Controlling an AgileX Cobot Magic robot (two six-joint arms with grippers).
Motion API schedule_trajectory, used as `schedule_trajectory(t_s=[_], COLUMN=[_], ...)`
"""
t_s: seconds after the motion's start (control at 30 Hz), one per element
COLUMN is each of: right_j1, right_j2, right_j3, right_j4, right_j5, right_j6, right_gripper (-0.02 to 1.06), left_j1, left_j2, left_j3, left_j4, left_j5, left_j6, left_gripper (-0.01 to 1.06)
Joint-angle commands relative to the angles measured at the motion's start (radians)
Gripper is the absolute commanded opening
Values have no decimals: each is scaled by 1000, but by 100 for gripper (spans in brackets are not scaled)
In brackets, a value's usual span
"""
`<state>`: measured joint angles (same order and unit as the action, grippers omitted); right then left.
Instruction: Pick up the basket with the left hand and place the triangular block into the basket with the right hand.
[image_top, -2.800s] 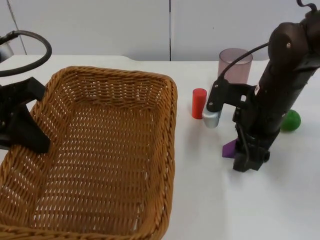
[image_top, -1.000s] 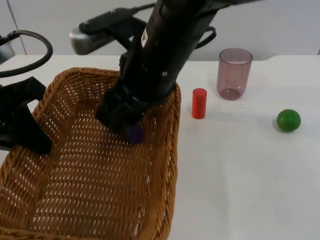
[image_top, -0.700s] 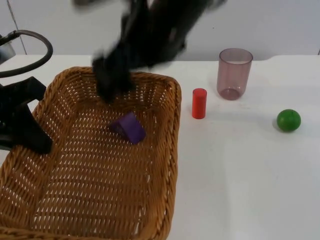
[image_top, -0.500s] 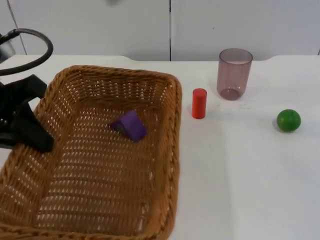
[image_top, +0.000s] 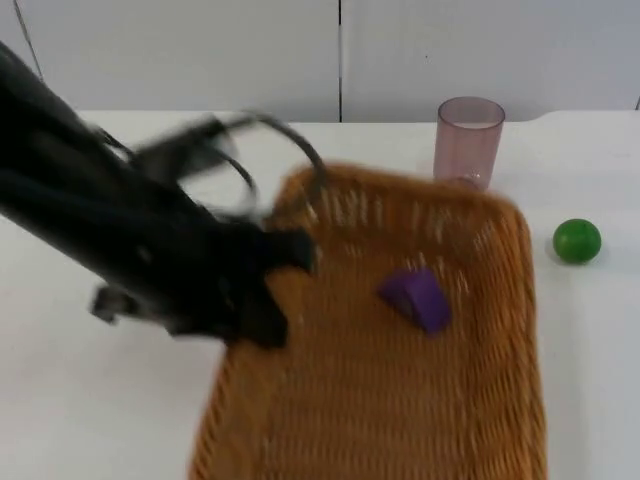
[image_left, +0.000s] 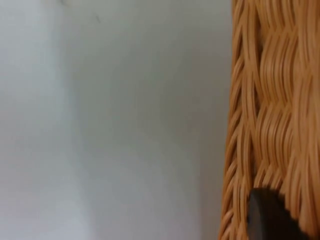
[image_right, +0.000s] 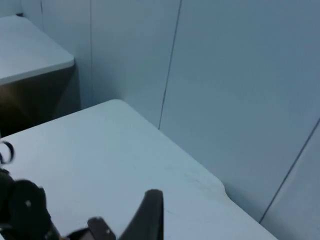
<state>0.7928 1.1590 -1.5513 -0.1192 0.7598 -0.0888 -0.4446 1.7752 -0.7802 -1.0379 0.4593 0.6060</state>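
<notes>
1. Surface (image_top: 90, 400): white, bare along the left side of the top view, from the near edge up to the grey partition wall (image_top: 200, 50).
2. Left end effector (image_top: 270, 290): blurred by motion, at the left rim of the basket (image_top: 500, 330), clamped on that rim. In the left wrist view one black fingertip (image_left: 267, 215) lies against the woven rim (image_left: 270, 100), with bare white surface (image_left: 125, 125) beside it.
3. Basket: brown wicker, wide and shallow, sits centre to right in the top view; its near edge runs out of the picture.
4. Triangular block (image_top: 417, 297): purple, lies inside the basket on the woven floor, toward the far half, apart from all four walls.
5. Cup (image_top: 469, 140): translucent purple, upright, just behind the basket's far rim; touching or not, cannot tell.
6. Green ball (image_top: 577, 241): on the surface just right of the basket's right rim, apart from it; bare white surface in front of it.
7. Right end effector (image_right: 150, 212): raised, facing the partition wall (image_right: 225, 75) and a white table corner (image_right: 100, 150); fingers apart or together, cannot tell.
</notes>
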Motion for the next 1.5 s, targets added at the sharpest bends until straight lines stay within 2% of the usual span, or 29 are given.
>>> schedule_trajectory(t_s=[0.0, 0.07, 0.3, 0.37, 0.4, 0.43, 0.5, 0.53, 0.57, 0.6, 0.67, 0.8, 0.9, 1.1, 1.17, 1.23, 1.33, 1.47], right_j1=[6, 6, 6, 6, 6, 6, 6, 6, 6, 6, 6, 6, 6, 6, 6, 6, 6, 6], right_j2=[-55, -94, -151, -158, -157, -157, -157, -157, -157, -157, -159, -163, -176, -211, -217, -236, -271, -375], right_j3=[40, 66, 96, 96, 96, 96, 96, 96, 96, 96, 96, 96, 96, 96, 96, 103, 137, 306], right_j4=[-10, -10, -10, -10, -10, -10, -10, -10, -10, -10, -15, -45, -70, -115, -115, -115, -115, -112], right_j5=[1, 1, 17, 32, 37, 37, 43, 43, 43, 43, 43, 43, 43, 44, 44, 50, 48, -1], right_j6=[3, 3, 10, 10, 10, 10, 10, 10, 10, 10, 10, 10, 10, 62, 62, 62, 73, 109], right_gripper=[85, 85, 85, 85, 85, 85, 85, 85, 85, 85, 85, 85, 85, 85, 85, 85, 85, 85], left_j1=[-42, -62, -65, -65, -65, -65, -65, -65, -65, -65, -65, -23, 14, 143, 151, 170, 171, 171], left_j2=[47, 97, 165, 165, 165, 165, 165, 163, 163, 159, 133, 24, -86, -477, -512, -671, -790, -967], left_j3=[-14, -33, -53, -53, -53, -53, -53, -53, -53, -53, -55, -75, -77, -83, -83, -83, -83, -83], left_j4=[-36, -23, -25, -30, -30, -30, -30, -24, -24, -7, 39, 125, 161, 238, 246, 299, 330, 353], left_j5=[-25, -8, -1, -1, -1, -1, 4, 6, 6, 8, 10, 61, 59, 54, 54, 59, 75, 160], left_j6=[30, 66, 67, 67, 67, 67, 67, 67, 67, 67, 67, 65, 65, 65, 65, 65, 45, 29], left_gripper=[0, 0, 0, 5, 17, 17, 41, 60, 60, 77, 104, 105, 105, 105, 105, 105, 105, 105])
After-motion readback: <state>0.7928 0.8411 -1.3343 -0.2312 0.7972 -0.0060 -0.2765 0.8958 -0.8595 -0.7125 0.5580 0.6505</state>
